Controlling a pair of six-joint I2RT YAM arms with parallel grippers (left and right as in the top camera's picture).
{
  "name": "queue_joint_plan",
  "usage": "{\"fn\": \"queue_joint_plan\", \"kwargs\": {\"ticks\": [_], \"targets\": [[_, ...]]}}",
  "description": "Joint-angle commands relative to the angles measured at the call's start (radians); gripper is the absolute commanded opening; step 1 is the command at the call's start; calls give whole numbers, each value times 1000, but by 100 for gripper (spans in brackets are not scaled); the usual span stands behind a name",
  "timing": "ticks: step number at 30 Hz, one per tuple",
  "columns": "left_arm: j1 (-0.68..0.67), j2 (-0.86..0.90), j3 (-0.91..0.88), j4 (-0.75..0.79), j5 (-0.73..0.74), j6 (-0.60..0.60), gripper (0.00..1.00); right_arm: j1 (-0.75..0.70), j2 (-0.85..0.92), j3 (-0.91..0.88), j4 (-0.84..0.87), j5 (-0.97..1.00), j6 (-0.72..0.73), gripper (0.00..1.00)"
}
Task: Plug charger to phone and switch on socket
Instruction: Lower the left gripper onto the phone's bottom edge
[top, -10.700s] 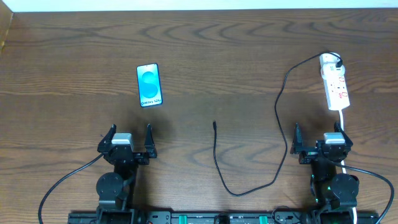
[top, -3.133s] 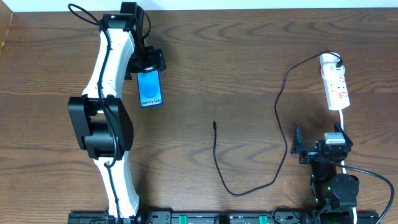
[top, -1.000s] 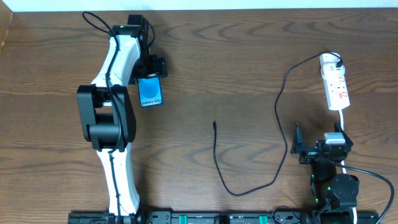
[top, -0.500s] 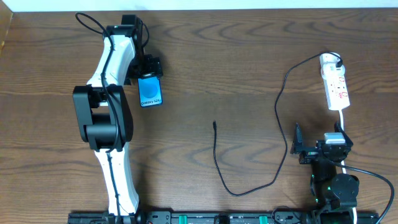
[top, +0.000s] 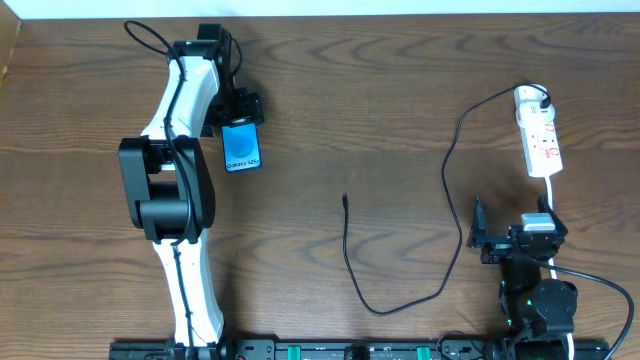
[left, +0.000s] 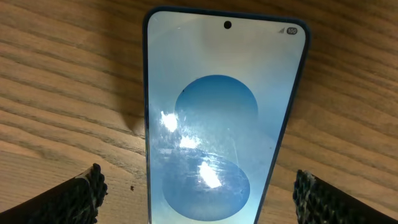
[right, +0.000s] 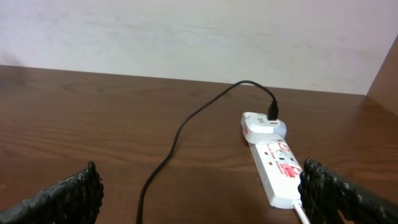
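Observation:
The phone (top: 243, 151) lies flat at the far left, its screen glowing blue. My left gripper (top: 239, 108) is open and hovers over the phone's far end. In the left wrist view the phone (left: 217, 118) fills the frame, and the two fingers of the gripper (left: 199, 199) stand apart, one on each side of it, touching nothing. The black charger cable (top: 452, 160) has its black plug (top: 543, 100) seated in the white socket strip (top: 541, 138). Its free tip (top: 344, 199) lies mid-table. My right gripper (top: 512, 237) is open and empty near the front edge.
In the right wrist view the socket strip (right: 278, 169) lies ahead to the right with the plug (right: 272, 114) in its far end, and the cable (right: 177, 134) runs across the wood. The strip's white cord (top: 549, 190) runs back toward the right arm. A pale wall stands behind the table.
My left arm reached out from its rest pose to the phone; in the last second its gripper shifted slightly left over the phone's far end. The right arm, cable and socket strip have not moved.

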Motion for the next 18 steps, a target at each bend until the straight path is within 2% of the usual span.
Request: {"fn": "queue_joint_plan", "kwargs": {"ticks": [1,18], "targets": [[-2,16,1,-6,9,10,98,3,-6,-1,-4,8,5,99],[-28,16,0,-10,-29,13,98,3,-6,-1,-4,8,5,99]]}}
